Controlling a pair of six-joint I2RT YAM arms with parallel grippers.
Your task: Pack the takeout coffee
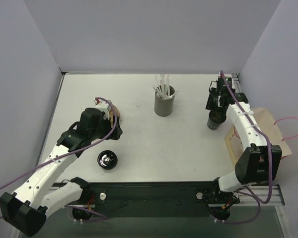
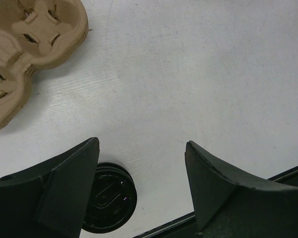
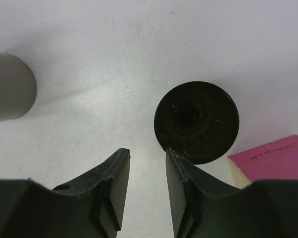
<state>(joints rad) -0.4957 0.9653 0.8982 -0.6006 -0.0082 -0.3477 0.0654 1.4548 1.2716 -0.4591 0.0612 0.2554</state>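
Note:
The takeout coffee (image 3: 196, 121), a short dark cup with a round rim, stands on the white table at the right (image 1: 216, 119). My right gripper (image 3: 147, 151) hangs just above and beside it. Its jaws stand a little apart with nothing between them, and the cup lies beyond the right fingertip (image 3: 175, 157). In the top view this gripper (image 1: 217, 105) is right over the cup. My left gripper (image 2: 141, 145) is wide open over bare table, and in the top view it (image 1: 114, 130) is at the left.
A loose black lid (image 2: 108, 197) lies by the left finger; it is near the front edge (image 1: 107, 159). A brown pulp cup carrier (image 2: 25, 44) sits beyond the left gripper. A grey straw holder (image 1: 164, 101) stands at centre back. A paper bag (image 1: 268, 131) with a pink note (image 3: 275, 158) lies at the right edge.

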